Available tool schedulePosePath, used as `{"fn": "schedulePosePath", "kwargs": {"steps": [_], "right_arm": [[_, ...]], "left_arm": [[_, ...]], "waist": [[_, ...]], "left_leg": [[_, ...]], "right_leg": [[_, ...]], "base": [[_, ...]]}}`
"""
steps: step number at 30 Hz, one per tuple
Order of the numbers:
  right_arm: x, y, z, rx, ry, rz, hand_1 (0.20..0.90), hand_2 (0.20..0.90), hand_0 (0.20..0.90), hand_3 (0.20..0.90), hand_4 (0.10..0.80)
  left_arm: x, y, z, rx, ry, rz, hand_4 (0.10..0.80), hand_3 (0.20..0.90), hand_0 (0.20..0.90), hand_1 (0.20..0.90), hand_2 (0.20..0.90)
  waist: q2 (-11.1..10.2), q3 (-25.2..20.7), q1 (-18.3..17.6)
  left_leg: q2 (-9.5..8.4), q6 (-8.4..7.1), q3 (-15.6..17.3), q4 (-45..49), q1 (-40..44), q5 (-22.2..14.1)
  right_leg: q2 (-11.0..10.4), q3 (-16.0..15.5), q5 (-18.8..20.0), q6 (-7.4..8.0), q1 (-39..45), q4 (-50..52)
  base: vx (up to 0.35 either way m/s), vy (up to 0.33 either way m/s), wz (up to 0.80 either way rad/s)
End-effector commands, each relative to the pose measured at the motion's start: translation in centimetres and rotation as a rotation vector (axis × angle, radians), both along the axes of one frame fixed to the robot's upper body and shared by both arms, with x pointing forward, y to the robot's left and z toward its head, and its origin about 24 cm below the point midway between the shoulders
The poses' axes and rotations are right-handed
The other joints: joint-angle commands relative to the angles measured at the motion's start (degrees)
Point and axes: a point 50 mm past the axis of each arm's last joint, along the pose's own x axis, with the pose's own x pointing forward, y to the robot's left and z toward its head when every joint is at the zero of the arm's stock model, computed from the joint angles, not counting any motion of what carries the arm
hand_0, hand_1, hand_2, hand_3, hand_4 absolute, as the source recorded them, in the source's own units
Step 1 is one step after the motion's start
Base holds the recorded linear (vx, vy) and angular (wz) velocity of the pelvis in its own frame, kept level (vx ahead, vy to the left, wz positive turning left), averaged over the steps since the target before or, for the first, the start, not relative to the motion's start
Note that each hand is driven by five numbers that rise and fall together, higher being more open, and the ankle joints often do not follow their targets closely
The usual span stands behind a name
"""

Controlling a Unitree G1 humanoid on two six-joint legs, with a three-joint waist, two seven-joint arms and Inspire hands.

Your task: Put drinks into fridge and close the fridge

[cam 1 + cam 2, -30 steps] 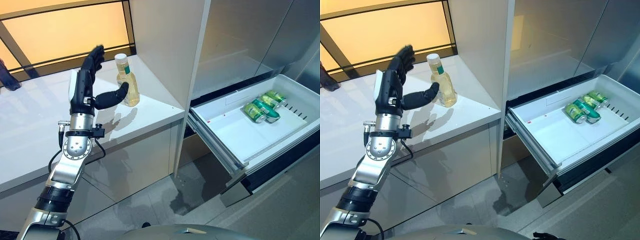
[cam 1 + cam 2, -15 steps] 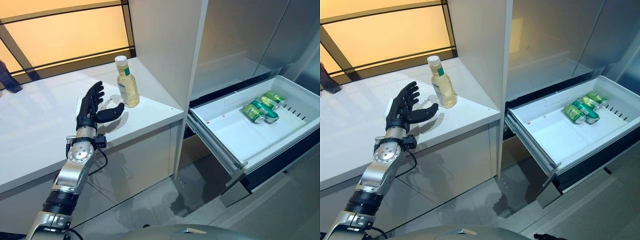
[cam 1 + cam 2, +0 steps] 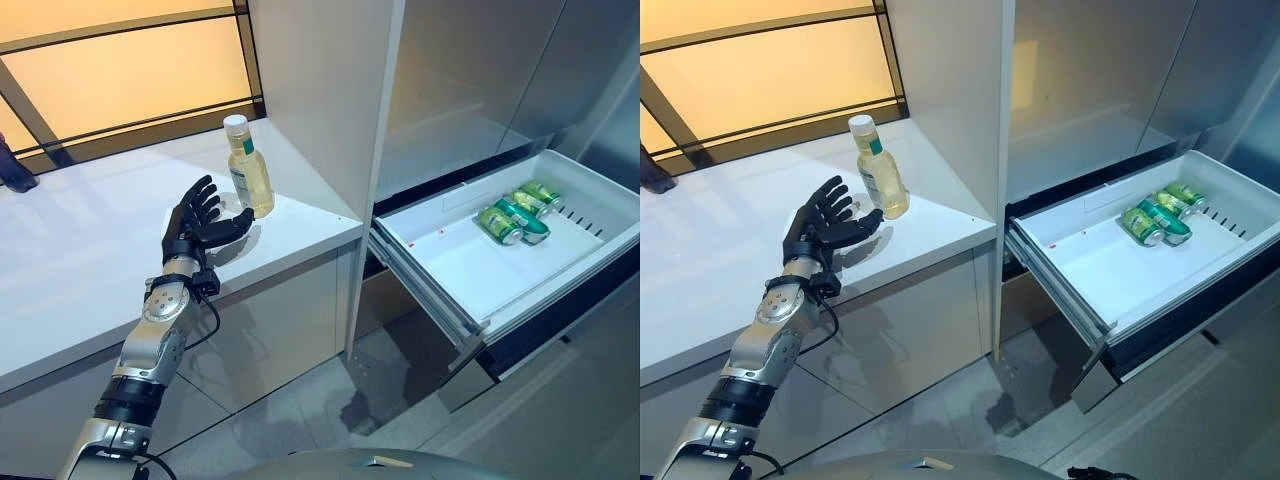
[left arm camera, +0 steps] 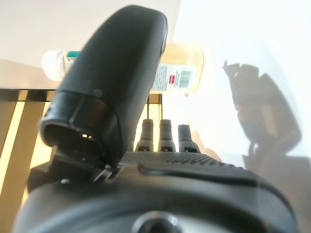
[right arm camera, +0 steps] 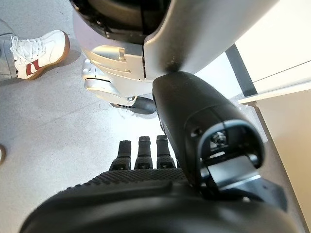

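Note:
A clear bottle of yellow drink with a white cap stands upright on the white counter, close to the tall cabinet wall. My left hand is open just left of it, fingers spread, thumb reaching toward the bottle's base without touching; its wrist view shows the bottle past the thumb. The fridge drawer stands pulled out on the right, with four green cans lying in its far corner. My right hand appears only in its wrist view, hanging open over the floor.
A tall white cabinet panel rises between the counter and the fridge. A dark object sits at the counter's far left edge. A person's white shoe stands on the grey floor in the right wrist view.
My left hand has come down from above the bottle's height to counter level and now sits nearer the bottle's base. The camera has shifted slightly.

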Motion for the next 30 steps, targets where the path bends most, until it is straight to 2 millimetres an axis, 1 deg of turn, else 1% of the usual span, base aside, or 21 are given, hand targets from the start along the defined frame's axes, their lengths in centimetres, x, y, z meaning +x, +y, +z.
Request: {"fn": "schedulePosePath", "kwargs": {"steps": [1,6,13,17,30], "right_arm": [[1.2,1.8,-0.3,0.054,-0.014,0.045,0.9,0.9,0.9,0.9,0.8],[1.2,1.8,-0.3,0.056,-0.012,0.051,0.9,0.9,0.9,0.9,0.8],[0.9,1.8,-0.3,0.057,-0.007,0.053,0.9,0.9,0.9,0.9,0.8],[0.9,1.8,-0.3,0.057,-0.008,0.056,0.9,0.9,0.9,0.9,0.8],[0.9,1.6,-0.3,0.056,-0.001,0.063,0.9,0.9,0.9,0.9,0.8]], "left_arm": [[3.4,-0.2,7.7,-0.014,-0.307,-0.007,0.8,0.9,0.9,0.9,0.9],[3.6,-0.4,8.5,-0.002,-0.338,-0.004,0.8,0.9,0.9,0.9,0.9],[3.8,0.0,10.2,0.061,-0.389,0.032,0.8,0.9,0.9,0.9,0.9],[4.0,-0.2,11.1,0.08,-0.412,0.038,0.8,0.9,0.9,0.9,0.9],[4.4,-0.2,12.4,0.096,-0.42,0.023,0.8,0.9,0.9,0.9,0.9]], "waist": [[-0.2,-1.0,0.4],[-0.3,-1.1,0.0],[-0.3,-1.4,-0.2],[-0.2,-1.4,-0.4],[0.0,-1.6,-0.6]], "left_leg": [[-1.62,1.45,0.9,0.6,1.5,-7.3],[-1.63,1.44,0.9,0.5,1.6,-7.4],[-1.63,1.39,1.1,0.5,1.6,-7.4],[-1.66,1.33,1.2,0.6,1.5,-7.4],[-1.62,1.21,1.2,0.5,1.7,-7.4]], "right_leg": [[-0.6,0.8,1.3,3.62,-3.6,1.6],[-0.6,1.0,1.3,3.63,-3.6,1.7],[-0.5,1.3,1.3,3.67,-3.6,1.5],[-0.4,1.4,1.3,3.66,-3.8,1.6],[-0.3,1.6,1.2,3.74,-3.6,1.5]], "base": [[0.011,-0.004,-0.05],[0.005,-0.002,-0.02],[0.005,-0.003,-0.02],[0.001,-0.001,-0.04],[0.0,0.0,0.0]]}}
